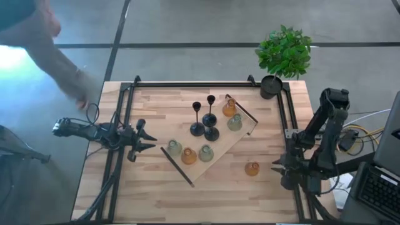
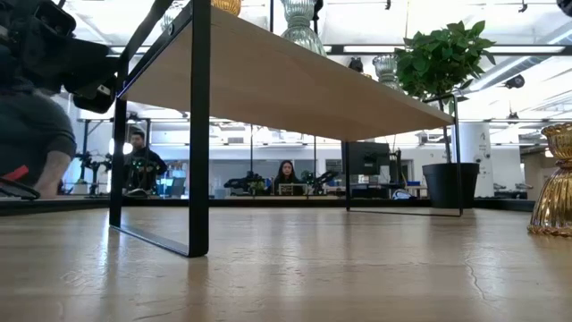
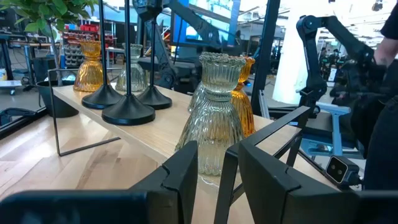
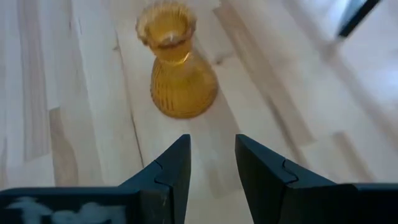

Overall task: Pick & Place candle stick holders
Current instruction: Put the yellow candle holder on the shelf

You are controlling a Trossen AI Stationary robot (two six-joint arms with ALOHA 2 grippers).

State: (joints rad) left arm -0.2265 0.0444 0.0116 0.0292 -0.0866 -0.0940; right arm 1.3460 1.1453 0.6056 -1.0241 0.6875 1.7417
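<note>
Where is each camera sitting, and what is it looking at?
High: above, looking down at the shelf, both arms showing.
Low: at tabletop height, looking under the shelf; no gripper clearly shows.
Left wrist: left gripper faces a pale green holder.
Right wrist: right gripper faces the lone amber holder, shared with high view.

In the low view the amber holder (image 2: 556, 183) is cut off by the right edge, so only part of it shows. The holders on the raised wooden shelf (image 2: 286, 85) are cut off at the top edge, and the shelf hides their bottoms. The 2 people (image 2: 286, 176) far behind the table are too small to make out. In the high view a person's arm (image 1: 59, 59) is a blur. The black pot (image 3: 53, 96) is partly hidden behind the shelf's metal leg.
</note>
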